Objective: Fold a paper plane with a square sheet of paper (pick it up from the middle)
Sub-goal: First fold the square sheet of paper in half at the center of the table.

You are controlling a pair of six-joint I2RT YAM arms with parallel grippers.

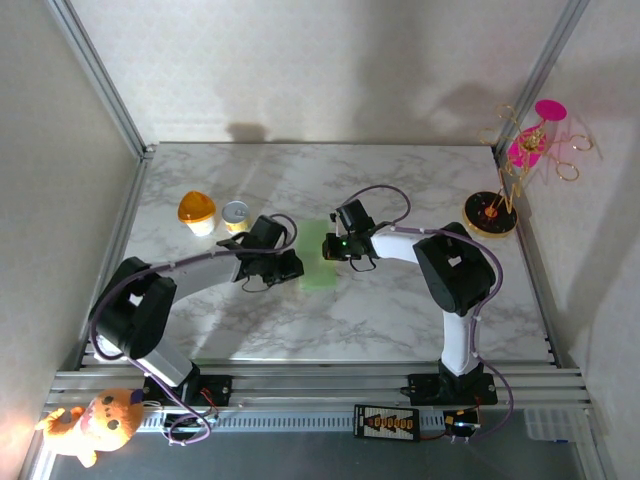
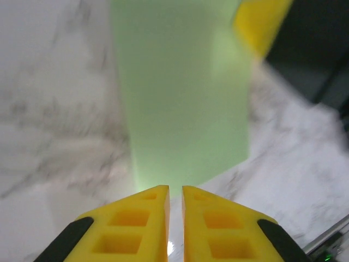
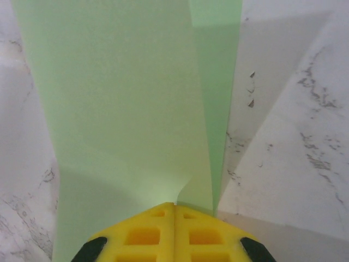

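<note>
Thin pale green square sheet of paper [image 1: 318, 272], doubled over, is held well right of the orange-lidded cup [image 1: 197, 212]. Right gripper [image 3: 174, 205] is clamped on one edge. Left gripper [image 2: 175, 188] is nearly together at the opposite edge; I cannot tell if it grips. Judgement: align the edges squarely and keep the tension even before creasing.

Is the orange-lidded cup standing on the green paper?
No, the orange-lidded white cup stands on marble, apart from the pale green paper.

No legible txt, labels, brands or nos. on anything in view.
</note>
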